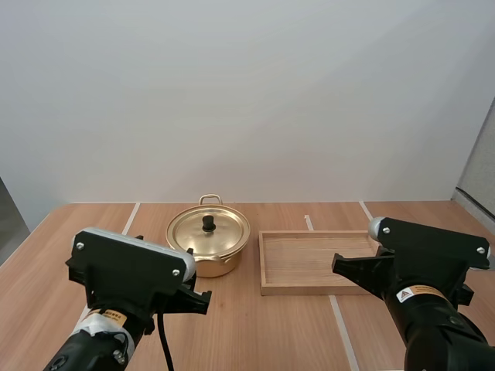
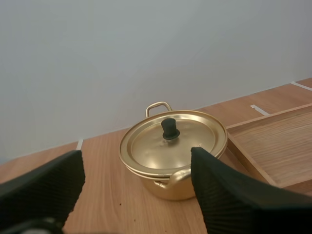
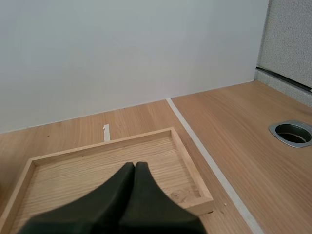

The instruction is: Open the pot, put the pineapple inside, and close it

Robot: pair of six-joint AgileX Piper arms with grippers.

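Observation:
A gold pot (image 1: 209, 259) stands at the middle of the table with its lid (image 1: 220, 232) on and a black knob (image 1: 208, 222) on top. In the left wrist view my left gripper (image 2: 135, 158) is open, fingers (image 2: 224, 195) wide apart, and the pot (image 2: 168, 187) sits a little beyond them, lid (image 2: 151, 146) shut. My right gripper (image 3: 134, 166) is shut on nothing, its fingers forming one dark wedge over the near part of the wooden tray (image 3: 73, 180). Both arms (image 1: 128, 270) (image 1: 429, 255) stay low at the table's near edge.
The wooden tray (image 1: 309, 290) lies just right of the pot. White tape lines (image 1: 340, 325) run across the wood table. A round metal hole (image 3: 291, 133) is set in the table right of the tray. A grey partition (image 1: 479, 170) stands at the far right.

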